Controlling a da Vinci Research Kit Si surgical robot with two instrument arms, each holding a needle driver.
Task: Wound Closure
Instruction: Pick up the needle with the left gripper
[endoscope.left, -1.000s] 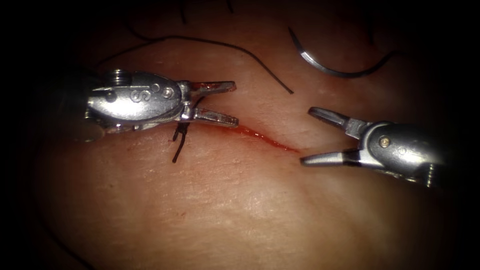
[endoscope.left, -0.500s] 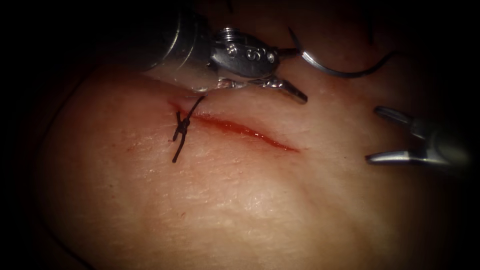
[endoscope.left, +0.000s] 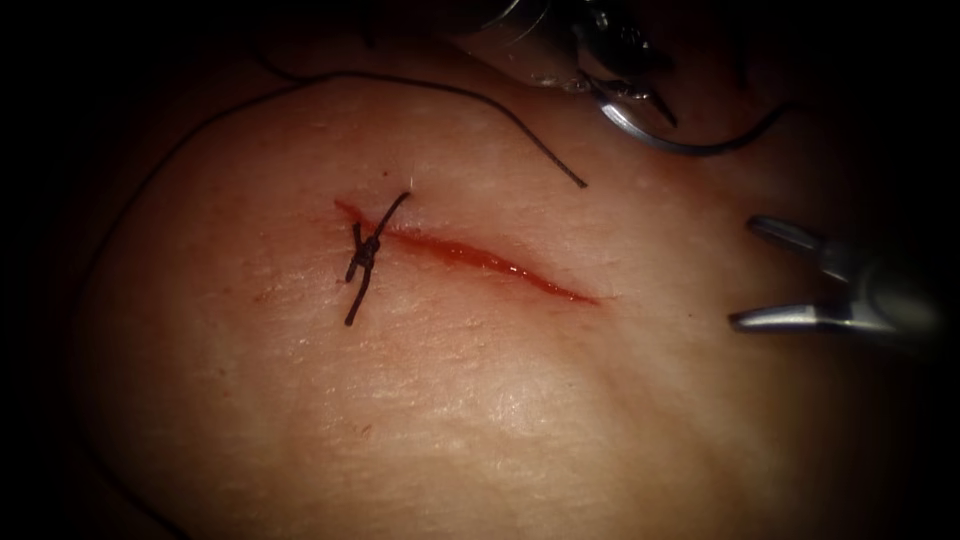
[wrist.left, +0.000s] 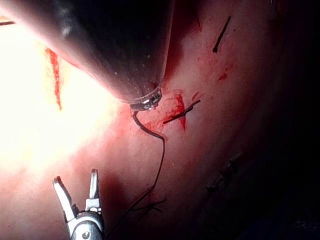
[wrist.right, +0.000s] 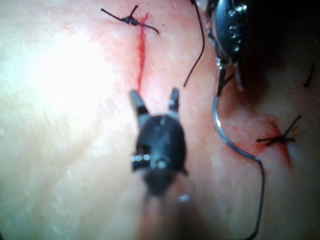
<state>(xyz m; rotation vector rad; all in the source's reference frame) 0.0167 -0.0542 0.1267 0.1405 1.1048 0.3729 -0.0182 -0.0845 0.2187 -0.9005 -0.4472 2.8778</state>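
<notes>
Lying beyond the cut, needle (endoscope.left: 655, 140) seemingly in left jaws (endoscope.left: 640, 95) — right jaws (endoscope.left: 760, 275) agape, empty.

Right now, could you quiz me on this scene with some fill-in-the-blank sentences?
1. The right gripper stands ___ and holds nothing.
2. The curved needle lies on the ___, not in it, beside the left gripper; whether that one grips it, I cannot tell.
3. One knotted stitch crosses the cut at its ___ end.
Missing words: open; tissue; left.
</notes>
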